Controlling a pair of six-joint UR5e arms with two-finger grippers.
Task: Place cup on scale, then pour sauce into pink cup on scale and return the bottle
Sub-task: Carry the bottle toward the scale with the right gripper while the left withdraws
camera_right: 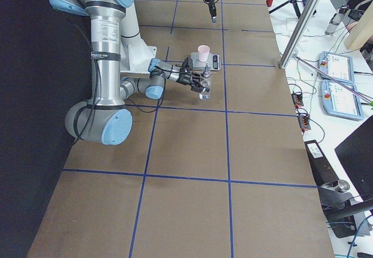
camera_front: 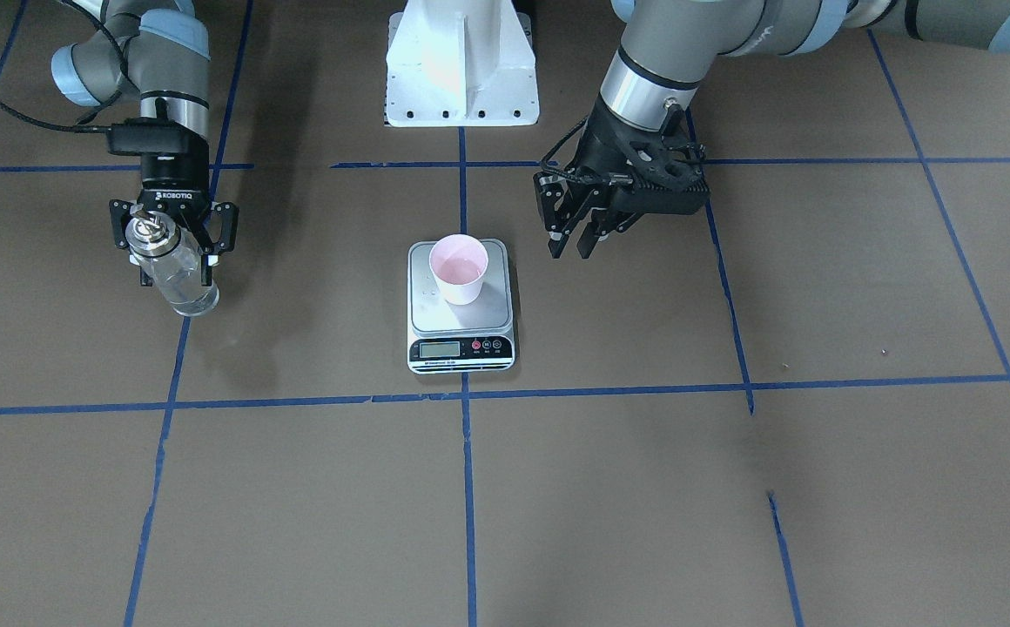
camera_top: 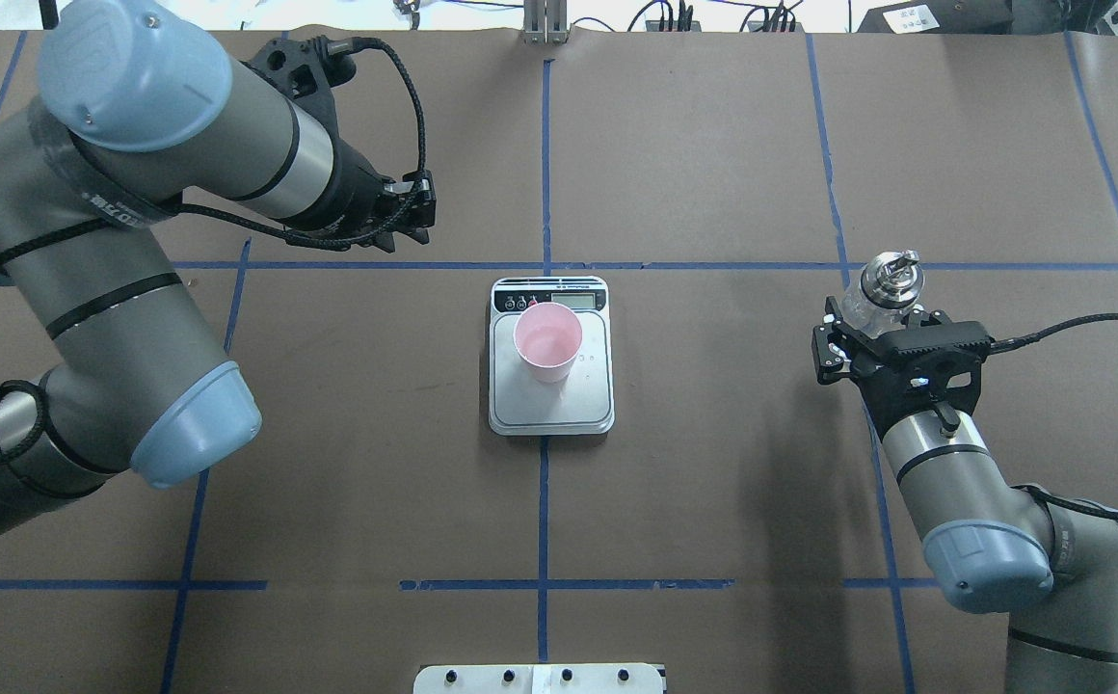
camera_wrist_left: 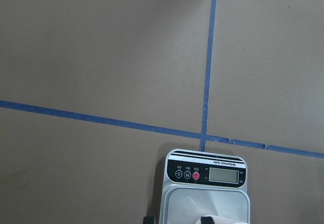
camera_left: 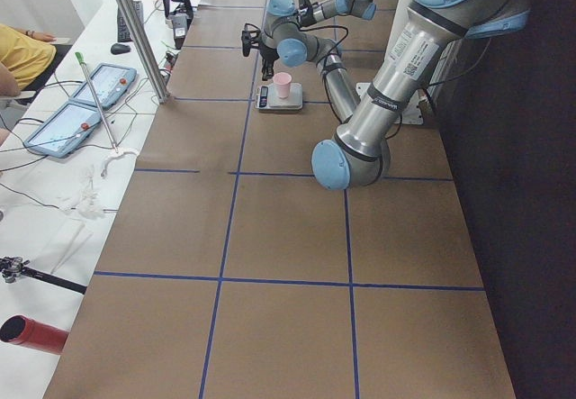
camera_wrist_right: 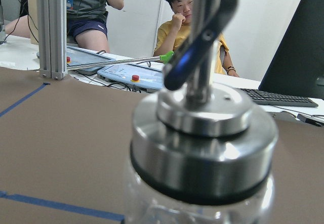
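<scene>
A robotics lab: brown paper-covered surface (camera_top: 713, 145) gridded with blue tape (camera_top: 545, 173), grey robot arms (camera_top: 106, 318), a seated operator (camera_wrist_right: 187, 6), blue-edged control pendants (camera_left: 65, 131).

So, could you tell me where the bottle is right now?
Overhead view, right side: the bottle stands upright in the right claw, well right of the scale.

Brown table (camera_top: 713, 482), blue tape lines (camera_top: 543, 501)

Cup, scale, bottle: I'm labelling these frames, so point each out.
cup (camera_top: 547, 337), overhead view, inside of the cup
scale (camera_top: 551, 410), overhead view, bare platform
bottle (camera_front: 181, 283), front-facing view, glass body
</scene>
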